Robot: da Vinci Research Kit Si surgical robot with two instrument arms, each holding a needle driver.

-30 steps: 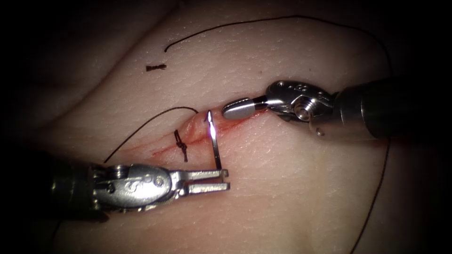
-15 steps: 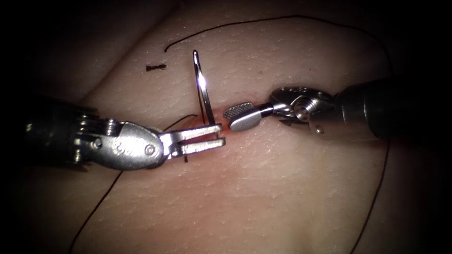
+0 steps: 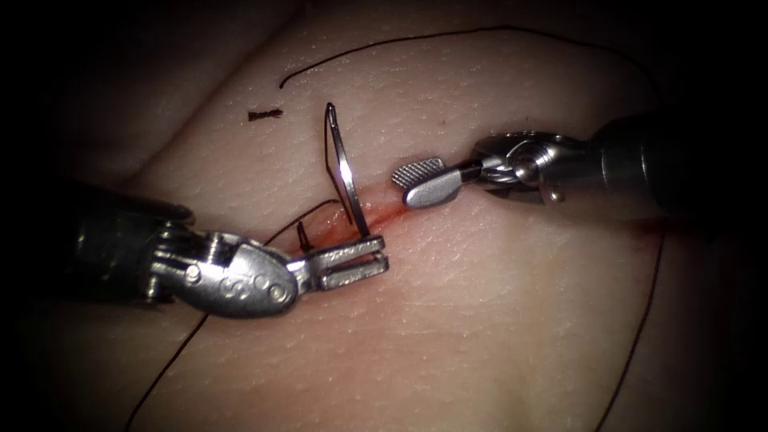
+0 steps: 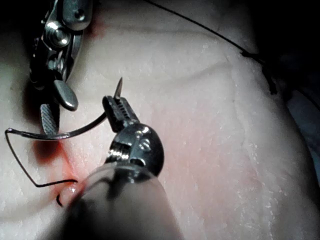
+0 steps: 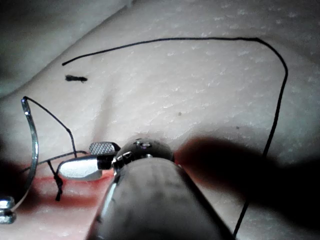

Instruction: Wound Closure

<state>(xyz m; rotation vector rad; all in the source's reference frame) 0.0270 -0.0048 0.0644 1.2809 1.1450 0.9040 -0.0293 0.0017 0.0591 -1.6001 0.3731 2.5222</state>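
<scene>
Two tools flank the cut [image 3: 416, 210]: left tool [image 3: 376, 258] clamps the needle [image 3: 346, 172] near its point, clear of tissue [image 3: 496, 320]. Right tool [image 3: 424, 181] gapes empty just right. Needle's stiff, slick; I'd grip mid-curve.

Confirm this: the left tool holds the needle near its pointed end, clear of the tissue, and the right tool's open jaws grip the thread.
Wrong on the last point. In the endoscope view the right tool has open jaws holding nothing. The left tool does hold the needle near its point, clear of the tissue; the thread trails from the needle's other end.
</scene>
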